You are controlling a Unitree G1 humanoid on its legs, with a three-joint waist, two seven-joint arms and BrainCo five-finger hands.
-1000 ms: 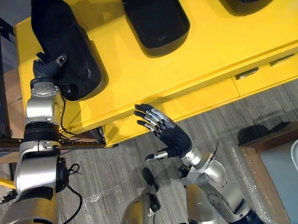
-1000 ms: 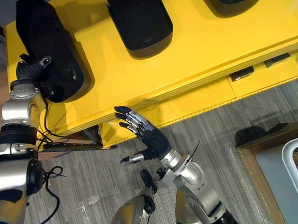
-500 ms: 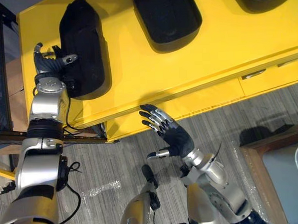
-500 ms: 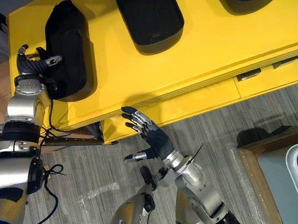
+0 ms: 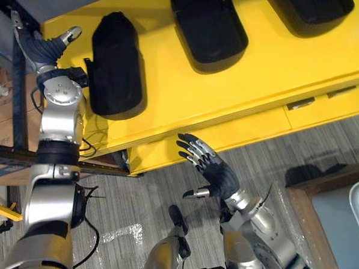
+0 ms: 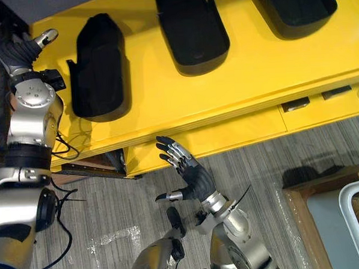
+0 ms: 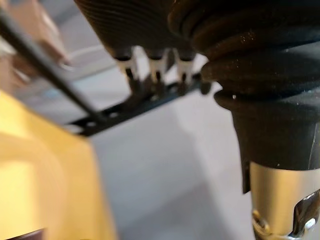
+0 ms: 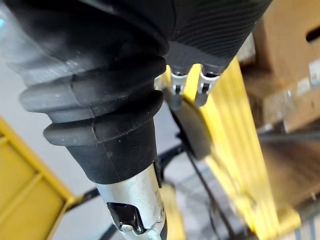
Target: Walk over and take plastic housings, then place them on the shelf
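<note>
Three black plastic housings lie on the yellow shelf top [image 5: 237,89]: the left one [image 5: 114,65], the middle one [image 5: 208,24] and the right one [image 5: 311,4]. My left hand [image 5: 42,48] hangs open past the shelf's far left corner, a short way left of the left housing and clear of it. In its wrist view its fingers [image 7: 155,70] are straight and hold nothing. Lower down, my right hand [image 5: 214,172] is spread open in front of the shelf's front edge, over the floor, also empty.
A dark metal rack [image 5: 17,89] with cardboard boxes stands left of the shelf. A lower yellow shelf with small dark things on it runs under the shelf's front edge. A wooden frame [image 5: 333,187] sits on the grey floor at the lower right.
My left hand has let go of the left housing, opened, and risen; that housing now rests on the shelf. The view has shifted. My right hand has barely moved.
</note>
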